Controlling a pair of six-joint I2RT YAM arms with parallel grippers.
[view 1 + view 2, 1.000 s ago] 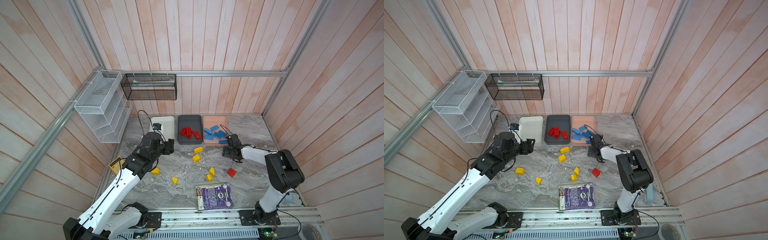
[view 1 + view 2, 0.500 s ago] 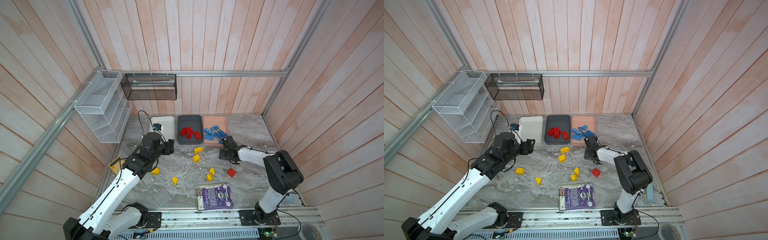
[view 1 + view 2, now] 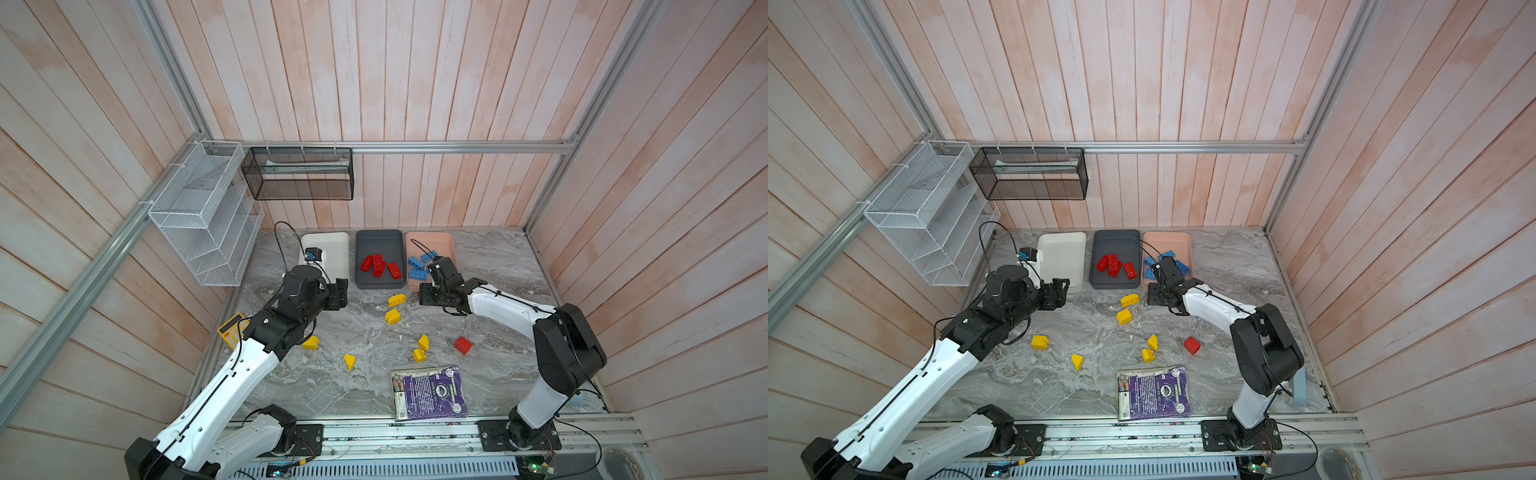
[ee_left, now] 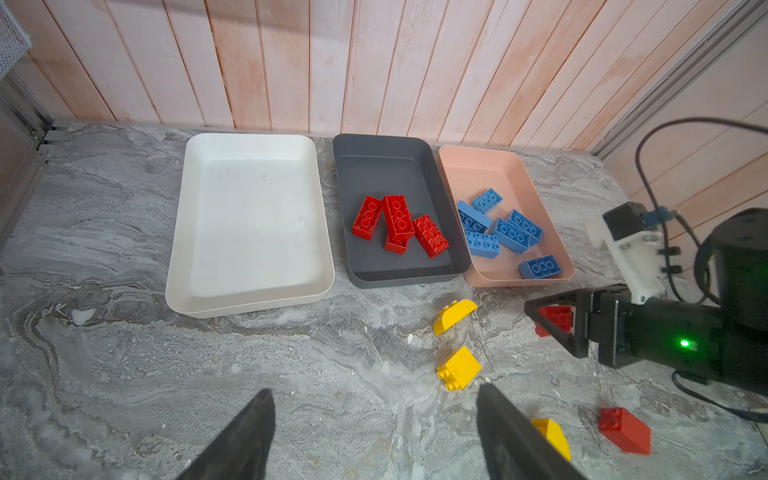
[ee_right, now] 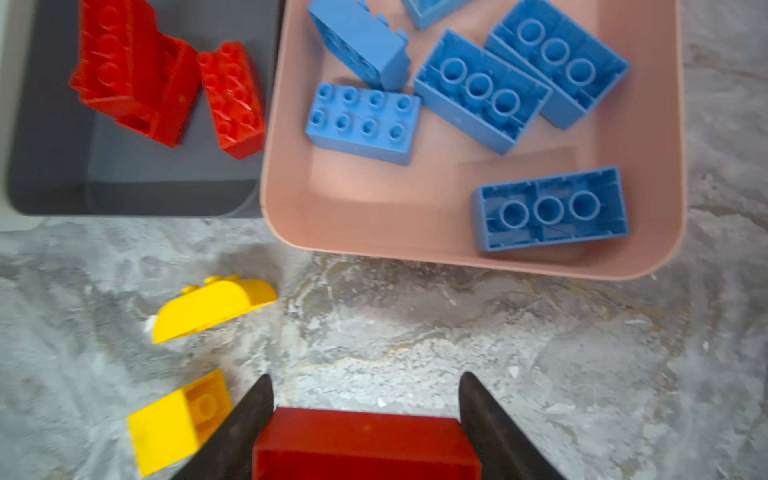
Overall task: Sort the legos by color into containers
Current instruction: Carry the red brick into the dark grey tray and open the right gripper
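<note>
We clamp a red brick [image 5: 365,444] in the right gripper [image 5: 365,380], surely bound for the red-stocked dark grey tray [image 5: 124,195]; the left gripper [image 4: 374,392] hangs open and empty.

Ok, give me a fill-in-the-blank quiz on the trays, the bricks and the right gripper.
1. The grey tray holds only ___ bricks.
2. The blue bricks lie in the ___ tray.
3. The brick gripped by the right gripper is ___.
4. The white tray is ___.
Missing words: red; pink; red; empty.
</note>
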